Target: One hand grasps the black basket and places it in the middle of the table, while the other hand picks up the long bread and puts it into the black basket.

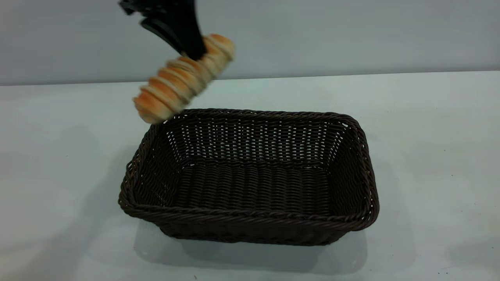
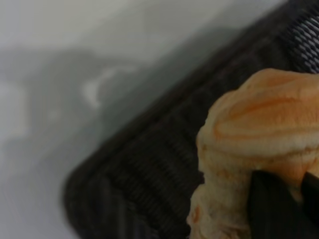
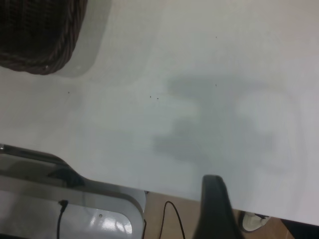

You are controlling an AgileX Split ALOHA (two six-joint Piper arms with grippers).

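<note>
You are looking at the table (image 1: pixel 429 128), a wide pale surface that is carrying everything else. The basket (image 1: pixel 250 175) is sitting on it near the middle, upright and open, with its long side facing the exterior camera and nothing lying inside it. In the right wrist view one corner of the basket (image 3: pixel 40 35) is showing at the picture's edge, with bare tabletop (image 3: pixel 199 74) filling most of the rest.

Your left gripper (image 1: pixel 191 48) is coming in from above at the basket's far left corner, its jaws clamping the bread (image 1: pixel 183 78) near the upper end. The bread is hanging tilted in the air, its lower end dipping just over the rim at that corner, not touching the basket as far as you can tell. In the left wrist view the bread (image 2: pixel 259 144) is filling the near side, with a dark fingertip (image 2: pixel 271 209) pressing into it and the woven rim (image 2: pixel 149 169) below.

Your right gripper (image 3: pixel 214 209) is sitting off to the side over the table edge; only one dark finger is showing, but its jaws are standing open
</note>
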